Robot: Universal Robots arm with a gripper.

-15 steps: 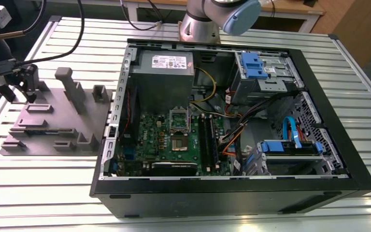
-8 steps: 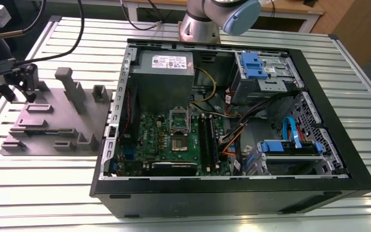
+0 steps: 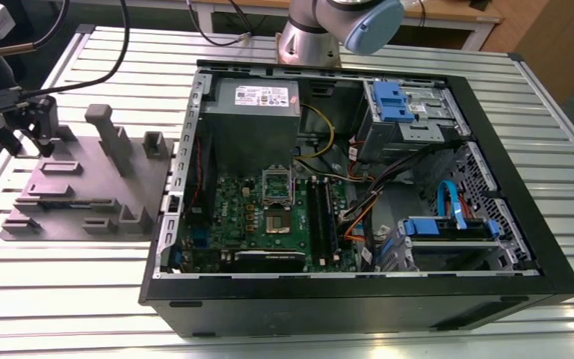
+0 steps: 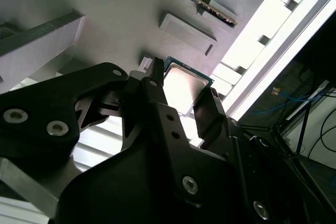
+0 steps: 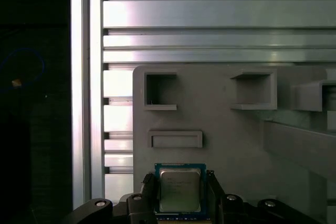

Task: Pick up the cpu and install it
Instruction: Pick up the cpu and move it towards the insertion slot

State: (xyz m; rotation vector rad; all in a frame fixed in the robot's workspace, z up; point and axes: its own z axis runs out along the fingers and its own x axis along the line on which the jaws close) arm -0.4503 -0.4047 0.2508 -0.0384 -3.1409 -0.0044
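Far on the exterior view's left, the black gripper [image 3: 28, 143] sits at the corner of the grey stepped plastic block [image 3: 83, 183], jaws narrowed snug onto the small square silver-topped cpu [image 5: 180, 190]. The open black computer case [image 3: 367, 295] sits to the right.

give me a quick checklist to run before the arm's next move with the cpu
1. The cpu centred within the gripper: ok
2. Grip firm on the cpu: cannot tell
3. The cpu lifted clear of the grey fixture: cannot tell
4. Top of the computer case open: ok
5. The socket on the motherboard uncovered: looks ok
6. The cables lying off the socket: ok
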